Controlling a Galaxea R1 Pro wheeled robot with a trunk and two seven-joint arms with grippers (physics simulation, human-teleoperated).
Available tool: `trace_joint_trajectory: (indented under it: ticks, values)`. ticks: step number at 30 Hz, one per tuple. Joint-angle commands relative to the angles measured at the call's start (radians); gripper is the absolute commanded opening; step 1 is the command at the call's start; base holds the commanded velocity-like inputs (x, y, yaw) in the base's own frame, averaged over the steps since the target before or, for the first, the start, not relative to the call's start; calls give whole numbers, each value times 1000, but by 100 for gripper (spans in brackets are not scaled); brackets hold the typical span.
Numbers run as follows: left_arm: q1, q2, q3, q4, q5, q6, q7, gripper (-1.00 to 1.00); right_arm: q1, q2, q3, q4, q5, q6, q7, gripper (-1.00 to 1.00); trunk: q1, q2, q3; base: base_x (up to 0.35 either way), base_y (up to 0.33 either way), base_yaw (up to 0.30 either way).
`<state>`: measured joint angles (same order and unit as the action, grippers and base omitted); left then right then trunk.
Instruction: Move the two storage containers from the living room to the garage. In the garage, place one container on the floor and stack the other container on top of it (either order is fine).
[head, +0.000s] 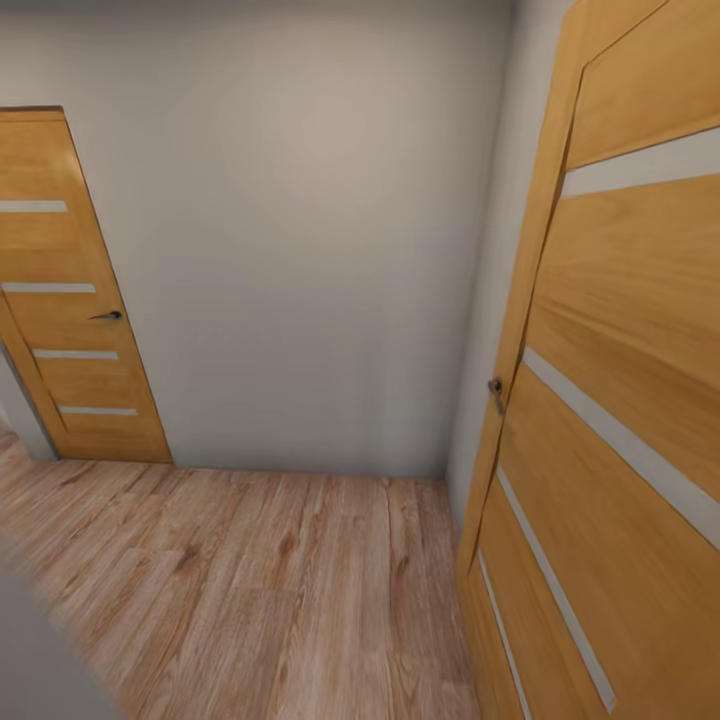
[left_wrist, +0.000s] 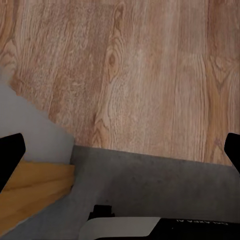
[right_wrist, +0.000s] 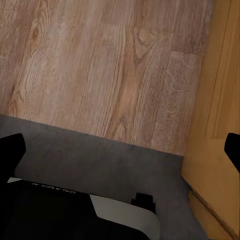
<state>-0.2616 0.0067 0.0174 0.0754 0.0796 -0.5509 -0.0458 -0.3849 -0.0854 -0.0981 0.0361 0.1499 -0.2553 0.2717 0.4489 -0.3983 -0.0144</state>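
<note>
- Left gripper (left_wrist: 120, 150) and right gripper (right_wrist: 120, 150) hang over the dark concrete floor (left_wrist: 150, 185) at the threshold, fingers spread wide, grasping nothing.
- Beyond the threshold lies wood plank flooring (head: 260, 560); an open door (head: 620, 420) stands just beside it.
- Farther off, a closed door (head: 70, 300) sits in the grey wall (head: 300, 250).
- No container is in sight; I judge the robot is in transit, and next must drive on to find one.

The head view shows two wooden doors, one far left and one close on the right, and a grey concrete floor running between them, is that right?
Not quite: in the head view the floor between the left door and the right door is light wood plank, not grey concrete.
</note>
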Motion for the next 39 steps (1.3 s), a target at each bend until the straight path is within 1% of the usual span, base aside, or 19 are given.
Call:
trace_joint_trajectory:
  ticks: [1, 25, 35, 39]
  values:
    - [-2, 0, 1, 4, 8, -6, -5, 100, -2, -1, -9, 4, 10, -6, 1, 100, 1, -2, -2, 255, 0, 0]
    - [-2, -1, 1, 4, 8, -6, -5, 100, -2, -1, -9, 4, 9, -6, 1, 100, 1, -2, -2, 21, 0, 0]
    - [-2, -1, 1, 4, 8, -6, -5, 100, -2, -1, -9, 4, 10, -6, 1, 100, 1, -2, -2, 226, 0, 0]
    - [-2, 0, 1, 4, 8, -6, -5, 100, -2, -1, -9, 4, 10, -6, 1, 100, 1, -2, -2, 71, 0, 0]
